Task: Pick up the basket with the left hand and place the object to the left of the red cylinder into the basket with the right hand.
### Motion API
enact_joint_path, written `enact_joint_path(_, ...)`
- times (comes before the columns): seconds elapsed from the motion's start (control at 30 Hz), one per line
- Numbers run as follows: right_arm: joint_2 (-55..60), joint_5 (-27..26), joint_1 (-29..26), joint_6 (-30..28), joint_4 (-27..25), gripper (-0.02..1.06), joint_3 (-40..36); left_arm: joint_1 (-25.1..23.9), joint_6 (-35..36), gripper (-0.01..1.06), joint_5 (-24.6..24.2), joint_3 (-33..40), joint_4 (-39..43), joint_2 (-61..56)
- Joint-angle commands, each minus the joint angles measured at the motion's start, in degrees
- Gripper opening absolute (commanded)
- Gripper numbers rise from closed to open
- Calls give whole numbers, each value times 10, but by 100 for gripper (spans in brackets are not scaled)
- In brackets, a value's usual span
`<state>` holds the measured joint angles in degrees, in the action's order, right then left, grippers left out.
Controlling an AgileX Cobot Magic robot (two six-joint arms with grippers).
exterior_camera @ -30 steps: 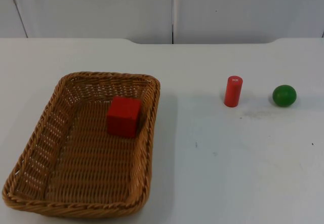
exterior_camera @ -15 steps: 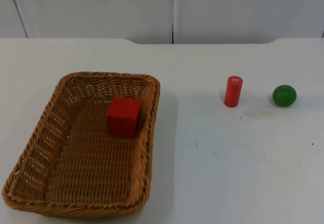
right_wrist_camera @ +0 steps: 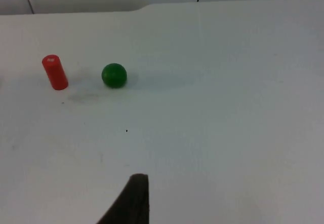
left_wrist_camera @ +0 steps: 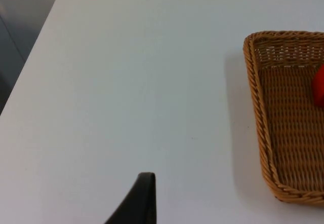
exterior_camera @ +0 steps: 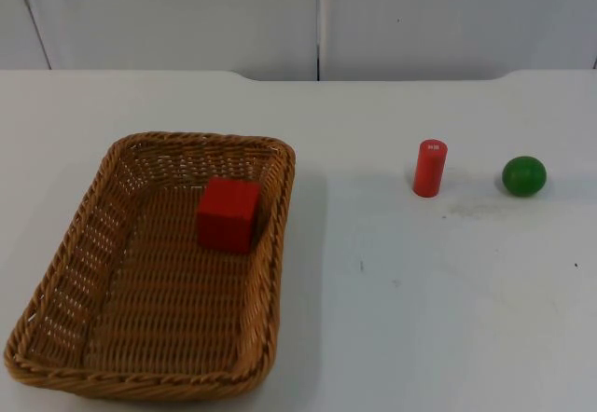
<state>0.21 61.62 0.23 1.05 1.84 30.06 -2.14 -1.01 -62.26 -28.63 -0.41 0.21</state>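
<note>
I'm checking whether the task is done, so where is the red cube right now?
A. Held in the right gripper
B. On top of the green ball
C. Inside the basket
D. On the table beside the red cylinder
C: the red cube sits on the woven floor of the basket, near its far right wall, well apart from the red cylinder and green ball.

Black tapered gripper fingertips [left_wrist_camera: 142, 201]
</note>
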Motion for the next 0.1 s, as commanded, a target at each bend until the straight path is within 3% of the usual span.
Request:
enact_joint_path(0.0,-2,2,-3,-25,-18,105,-6,-2,1,105,7,3,-1,-2)
enact_joint_path(0.07,-2,2,-3,-40,-28,105,-6,-2,1,105,7,3,-1,-2)
